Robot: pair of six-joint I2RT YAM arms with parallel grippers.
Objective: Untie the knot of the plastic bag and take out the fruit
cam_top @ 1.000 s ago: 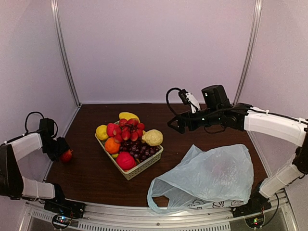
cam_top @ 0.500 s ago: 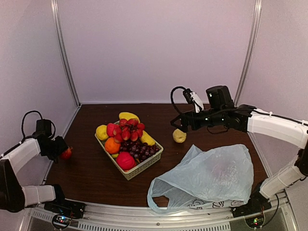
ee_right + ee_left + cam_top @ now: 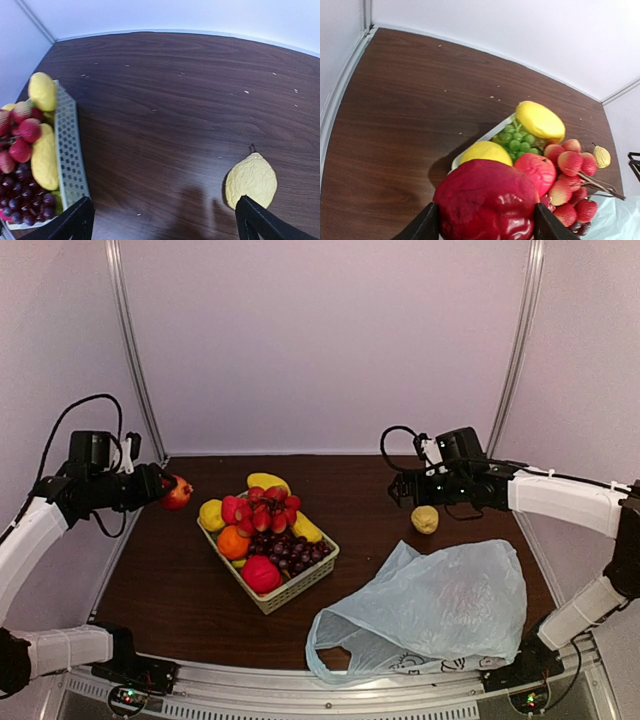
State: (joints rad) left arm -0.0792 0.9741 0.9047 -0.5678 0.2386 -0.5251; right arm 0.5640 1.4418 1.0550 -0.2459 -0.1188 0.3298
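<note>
my left gripper [image 3: 166, 490] is up off the table [image 3: 180, 580] at far left, fingers [image 3: 422, 227] clamped on either side of a dark red fruit [image 3: 178, 492], which fills the bottom of the left wrist view [image 3: 487, 202]. just right of it and lower sits the basket [image 3: 292, 592], a white mesh tray set at an angle on the table and packed with fruit: yellow pieces at the far end, small red ones in the middle, an orange one, dark grapes, and a big pink-red one at the near corner. right of the basket there is bare wood, then my right gripper [image 3: 398, 488] hangs above the table with its fingers [image 3: 75, 222] spread wide and nothing between them. a lumpy yellow fruit [image 3: 425, 519] lies on the table just below and right of that gripper, apart from both fingers; the right wrist view shows it close to the right finger [image 3: 251, 181]. the plastic bag [image 3: 430, 610] lies slack on the table at near right, pale blue, with dark print along its near edge. i cannot tell whether anything is inside it, and i cannot make out a knot.
</note>
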